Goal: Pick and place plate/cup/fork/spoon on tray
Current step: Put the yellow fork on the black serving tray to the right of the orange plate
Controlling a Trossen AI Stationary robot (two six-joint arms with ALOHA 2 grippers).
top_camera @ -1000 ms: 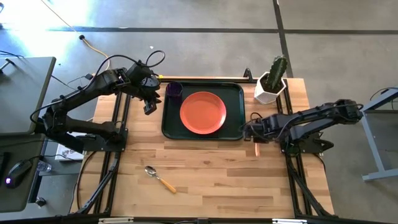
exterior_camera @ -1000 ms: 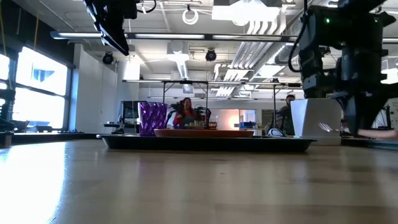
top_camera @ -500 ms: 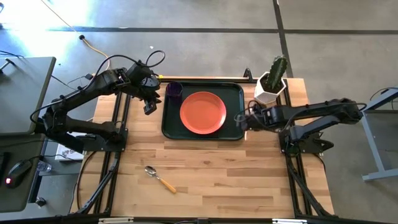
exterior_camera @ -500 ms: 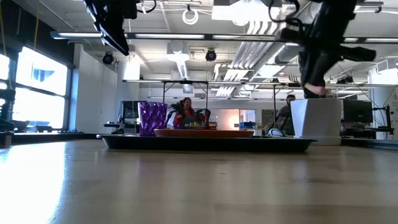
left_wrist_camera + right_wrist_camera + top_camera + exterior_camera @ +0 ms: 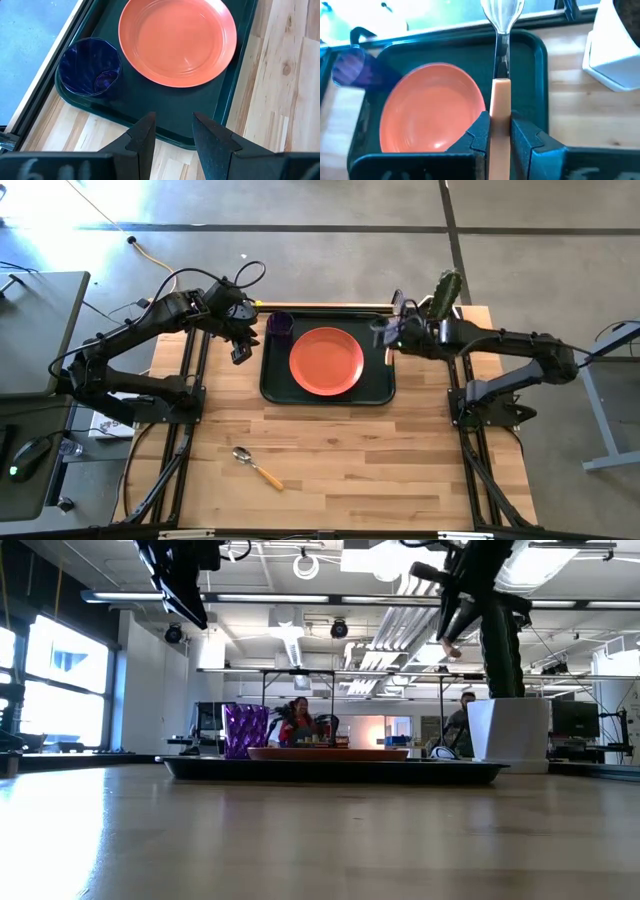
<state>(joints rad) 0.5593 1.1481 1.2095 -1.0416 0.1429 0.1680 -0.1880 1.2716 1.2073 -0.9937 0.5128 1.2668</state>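
The orange-red plate (image 5: pixel 326 360) and the purple cup (image 5: pixel 279 325) stand on the dark green tray (image 5: pixel 275 387). The spoon (image 5: pixel 255 467) lies on the table near the front. My right gripper (image 5: pixel 387 335) is shut on the fork (image 5: pixel 500 60) above the tray's right rim. It shows high up in the low view (image 5: pixel 462 610). My left gripper (image 5: pixel 172 135) is open and empty above the tray's left edge, beside the cup (image 5: pixel 90 67). It also shows in the high view (image 5: pixel 240 348). My right gripper pinches the fork's orange handle (image 5: pixel 500 102) between its two fingers (image 5: pixel 479 131). The fork lies along the fingers, and its silver tines (image 5: pixel 501 12) stick out ahead toward the table's far edge. It is lifted clear, over the tray's right rim (image 5: pixel 540 60).
A white pot with a green cactus (image 5: pixel 436 315) stands at the far right, close to my right gripper. It shows in the right wrist view (image 5: pixel 615 55). Bare wood lies in front of the tray. People and desks show in the room behind (image 5: pixel 300 720).
My right gripper has risen from the table by the tray's near right corner. It has gone up and toward the far edge, turning as it went. The fork has come with it, from lying on the wood to lifted clear above the tray's right rim.
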